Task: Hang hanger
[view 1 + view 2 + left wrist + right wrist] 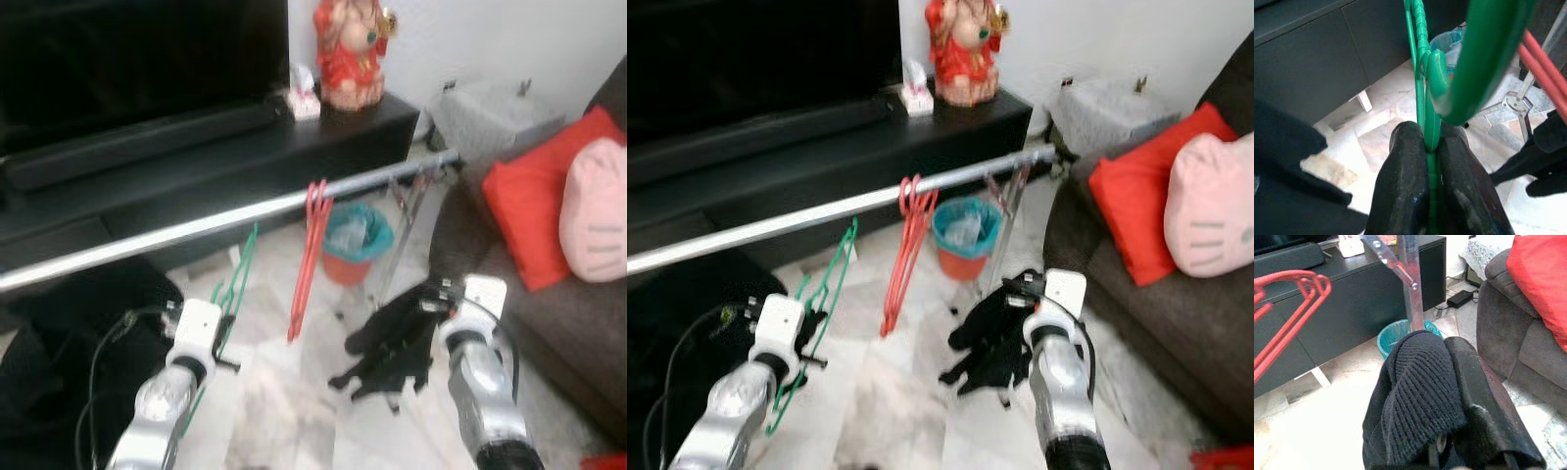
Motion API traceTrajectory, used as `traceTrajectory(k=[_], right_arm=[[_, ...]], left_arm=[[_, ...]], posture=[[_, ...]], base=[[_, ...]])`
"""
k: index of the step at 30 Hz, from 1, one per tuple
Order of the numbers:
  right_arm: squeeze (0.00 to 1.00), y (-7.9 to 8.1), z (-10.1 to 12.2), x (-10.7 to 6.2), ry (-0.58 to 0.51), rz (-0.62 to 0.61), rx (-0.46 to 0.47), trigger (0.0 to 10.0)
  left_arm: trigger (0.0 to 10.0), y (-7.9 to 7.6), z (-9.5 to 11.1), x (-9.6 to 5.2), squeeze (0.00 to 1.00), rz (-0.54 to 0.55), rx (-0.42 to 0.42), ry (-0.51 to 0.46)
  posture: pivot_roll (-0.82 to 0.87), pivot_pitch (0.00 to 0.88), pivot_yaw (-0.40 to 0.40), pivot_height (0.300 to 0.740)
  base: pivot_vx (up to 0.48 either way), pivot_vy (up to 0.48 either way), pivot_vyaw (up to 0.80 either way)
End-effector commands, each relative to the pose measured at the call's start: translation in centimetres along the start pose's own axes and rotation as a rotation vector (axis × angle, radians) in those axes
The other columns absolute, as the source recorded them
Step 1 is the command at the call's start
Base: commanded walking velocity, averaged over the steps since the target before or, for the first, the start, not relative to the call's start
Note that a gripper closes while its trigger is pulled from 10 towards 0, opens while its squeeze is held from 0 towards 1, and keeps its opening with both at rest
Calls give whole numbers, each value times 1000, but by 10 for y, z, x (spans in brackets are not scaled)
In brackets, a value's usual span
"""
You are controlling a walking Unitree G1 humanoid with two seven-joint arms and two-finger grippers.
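My left hand [1431,152] is pinching the green hanger [233,284], whose hook rises above and ahead of it toward the rail [225,223]. My right hand [1449,396] clamps a black garment [392,338].

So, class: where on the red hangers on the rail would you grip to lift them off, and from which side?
Grip the straight side bars of the red hangers, just below the hooks, coming from the robot's side. They hang free beneath the rail, bunched and tilted, so two fingers can close across them.

Silver arms, white wrist blocks, black fingers [1400,191]
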State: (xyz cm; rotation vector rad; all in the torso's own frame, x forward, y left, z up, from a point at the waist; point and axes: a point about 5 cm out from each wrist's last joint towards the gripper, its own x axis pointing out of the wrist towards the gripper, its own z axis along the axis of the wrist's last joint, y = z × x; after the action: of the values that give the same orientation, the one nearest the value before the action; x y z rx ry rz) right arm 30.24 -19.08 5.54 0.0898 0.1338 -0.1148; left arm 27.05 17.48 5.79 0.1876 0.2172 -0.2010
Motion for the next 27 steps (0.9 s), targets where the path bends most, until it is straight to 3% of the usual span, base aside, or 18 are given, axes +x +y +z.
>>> traceTrajectory(k=[1,7,15,19,27], right_arm=[[0,0,8,3,-22,6,-7,10000],[0,2,13,5,-39,29,-40,10000],[0,2,15,5,-55,24,-49,10000],[0,3,17,5,-71,31,-106,10000],[0,4,14,4,-49,24,-73,10000]], left_arm=[[10000,0,-6,-2,0,4,-1,19],[10000,-1,-5,0,0,-3,3,18],[10000,-5,-5,1,0,-19,2,10],[10000,-5,-5,0,0,-20,2,9],[10000,-5,-3,1,0,-26,5,4]], posture=[[10,0,-11,740],[10,0,-10,740],[12,0,-8,740],[13,0,-8,740],[14,0,-7,740]], base=[[-259,0,0],[-250,0,0],[0,0,0],[0,0,216],[0,0,396]])
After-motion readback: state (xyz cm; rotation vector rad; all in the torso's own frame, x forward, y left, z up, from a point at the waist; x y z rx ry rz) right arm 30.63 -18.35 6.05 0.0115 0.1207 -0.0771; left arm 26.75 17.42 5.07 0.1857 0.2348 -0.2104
